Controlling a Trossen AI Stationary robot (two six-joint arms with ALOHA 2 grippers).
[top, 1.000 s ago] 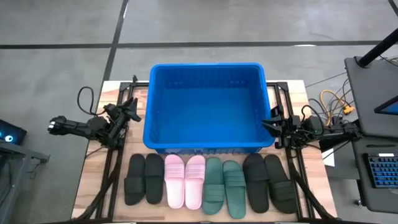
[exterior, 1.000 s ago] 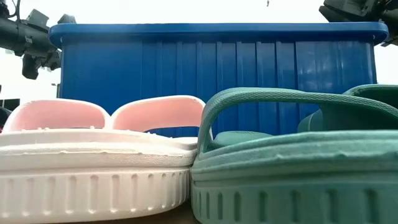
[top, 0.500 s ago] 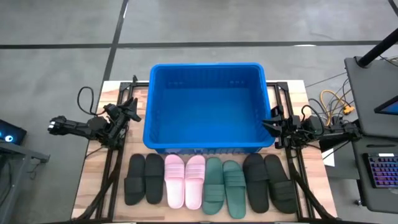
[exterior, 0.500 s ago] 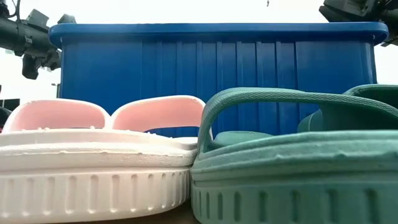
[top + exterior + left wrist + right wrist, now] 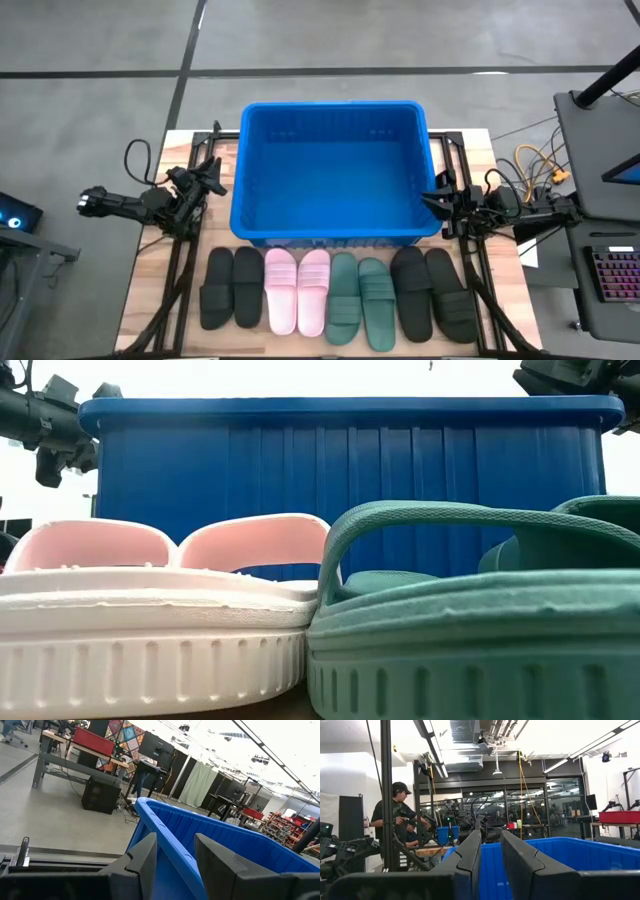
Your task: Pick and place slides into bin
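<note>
So from where I'm standing, the left gripper [image 5: 213, 176] is parked just off the left wall of the bin [image 5: 334, 238], level with its rim, and its two fingers [image 5: 142, 865] sit a bit apart with nothing between them, just the bin's blue edge showing through the gap. The bin sits in the middle of the table [image 5: 150, 290], toward the back, with nothing in it that I can see. In front of it all eight slides are lined up in a neat row, side by side: black pair [image 5: 232, 288] on the far left, then the pink pair [image 5: 297, 290], then the green pair [image 5: 360, 300], then the other black pair [image 5: 432, 294] at the right end. Over on the right side, the right gripper [image 5: 437, 193] hangs by the bin's right wall, again about rim height, pointing in at it. Its fingers [image 5: 470, 857] are only slightly apart, a narrow slot, and it isn't holding anything either. Past the bin, in the room behind, a person [image 5: 395, 827] in a dark cap and shirt is standing by some gear.
</note>
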